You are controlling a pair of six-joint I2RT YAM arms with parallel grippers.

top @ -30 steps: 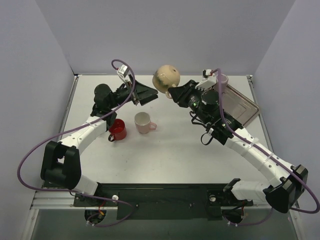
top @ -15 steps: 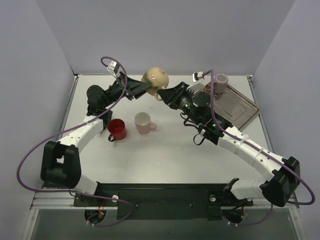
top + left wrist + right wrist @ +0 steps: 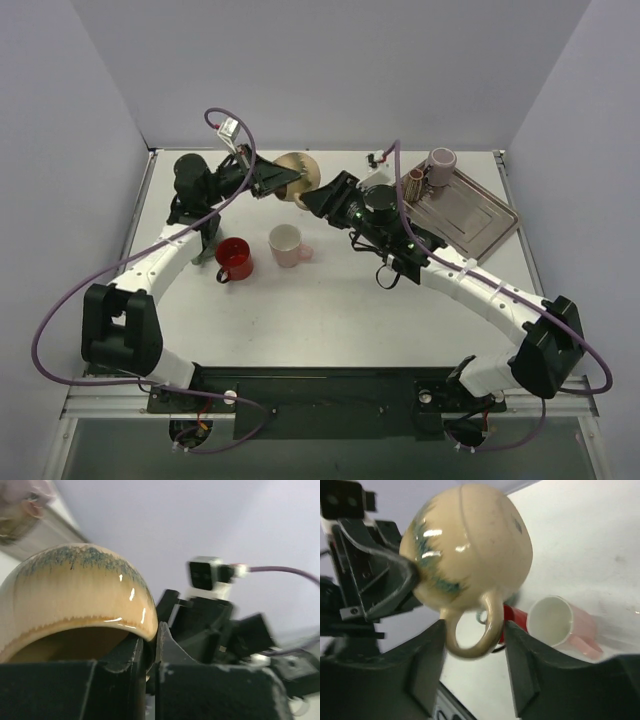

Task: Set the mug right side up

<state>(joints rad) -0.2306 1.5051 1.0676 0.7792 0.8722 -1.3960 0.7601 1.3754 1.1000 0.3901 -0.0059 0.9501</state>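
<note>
A round beige mug (image 3: 293, 168) with blue-green streaks hangs in the air over the far middle of the table, between my two grippers. My left gripper (image 3: 277, 181) is shut on its rim; the left wrist view shows one finger inside the mug (image 3: 75, 580) and one outside, pinching the wall at the left gripper (image 3: 152, 640). My right gripper (image 3: 311, 197) is open. Its fingers stand either side of the mug's handle (image 3: 485, 625) in the right wrist view, with a gap showing on the left side. The mug's body (image 3: 470, 545) points away from the right gripper (image 3: 475, 627).
A red mug (image 3: 235, 258) and a pink mug (image 3: 288, 244) stand upright on the table below the held mug. A metal tray (image 3: 480, 215) at the back right carries a brownish mug (image 3: 441, 160). Purple cables loop from both wrists.
My left gripper closed onto the mug's rim. My right gripper opened off the handle. The mug shifted left and lower, tilting over.
</note>
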